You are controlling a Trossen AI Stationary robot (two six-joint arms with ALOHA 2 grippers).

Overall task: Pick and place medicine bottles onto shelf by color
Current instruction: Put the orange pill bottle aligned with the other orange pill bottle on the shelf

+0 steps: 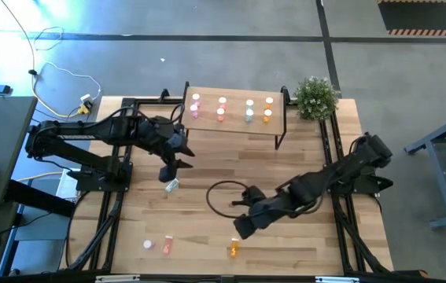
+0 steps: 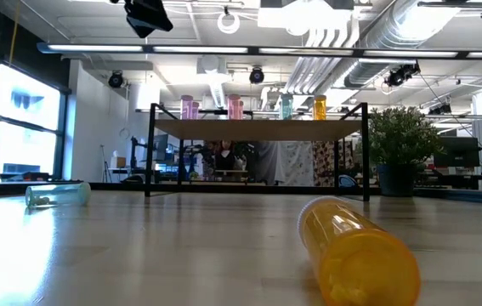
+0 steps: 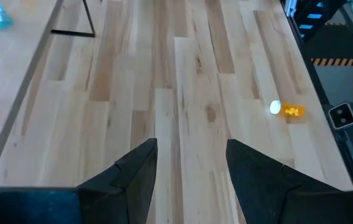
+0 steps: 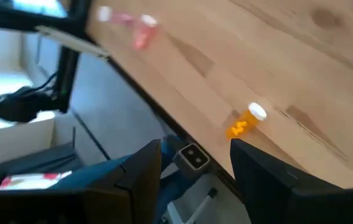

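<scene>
The shelf (image 1: 234, 118) stands at the table's far middle. Pink (image 1: 196, 106), salmon (image 1: 221, 109), pale green (image 1: 249, 111) and orange (image 1: 267, 111) medicine bottles stand on it in columns. An orange bottle (image 1: 234, 249) lies on its side near the front edge. A pale green bottle (image 1: 171, 186) lies on its side left of centre. My right gripper (image 1: 242, 229) hangs open above and just behind the orange bottle (image 4: 248, 121), touching nothing. My left gripper (image 1: 166, 173) is open above the lying green bottle, with only bare wood between its fingers (image 3: 132, 171).
Two pinkish bottles (image 1: 158, 245) sit near the front left edge. A black cable loop (image 1: 226, 196) hangs from my right arm. A potted plant (image 1: 317, 98) stands at the far right corner beside the shelf. A small camera (image 4: 192, 158) sits at the front edge.
</scene>
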